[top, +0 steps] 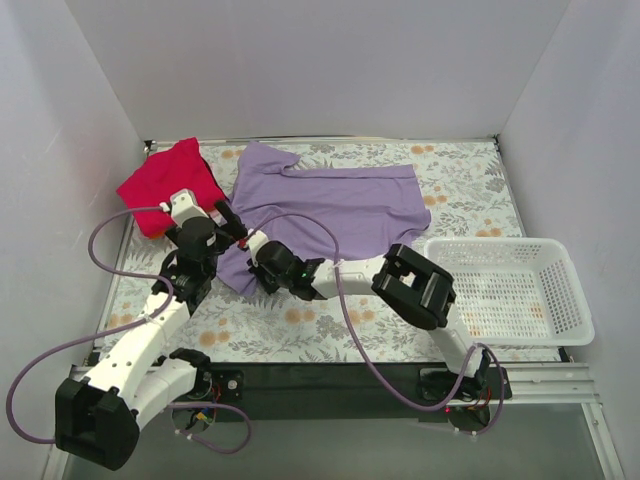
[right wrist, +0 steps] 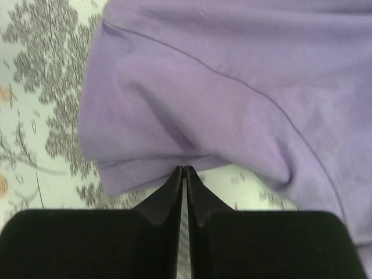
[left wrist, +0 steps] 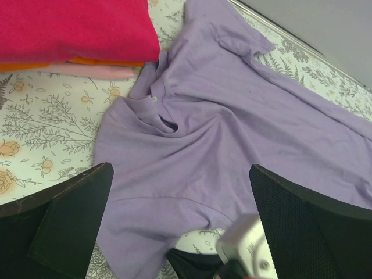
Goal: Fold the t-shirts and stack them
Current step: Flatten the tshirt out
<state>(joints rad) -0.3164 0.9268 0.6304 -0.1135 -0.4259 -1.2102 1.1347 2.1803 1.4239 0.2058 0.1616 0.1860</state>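
At the middle of the flowered surface, the purple shirt lay open and rumpled, its collar toward 9 o'clock and one sleeve toward 10 or 11 in the top view. The red shirt sat folded at 10 o'clock, well clear of the work. In the left wrist view it topped orange and pink layers, which suggested this corner was the stacking spot. The white basket stood at 3 o'clock, untouched.

The right jaws were pressed together at the shirt's near edge, around 7 o'clock from its centre. In the right wrist view creases ran toward their tips, so they appeared to pinch a fold of the sleeve, probably to pull that sleeve out flat. The left jaws stood wide apart high above the same side of the shirt, holding nothing. Their black fingers framed the collar, likely to take a second grip, so that both arms could spread or fold the cloth evenly. The purple shirt was not yet folded.
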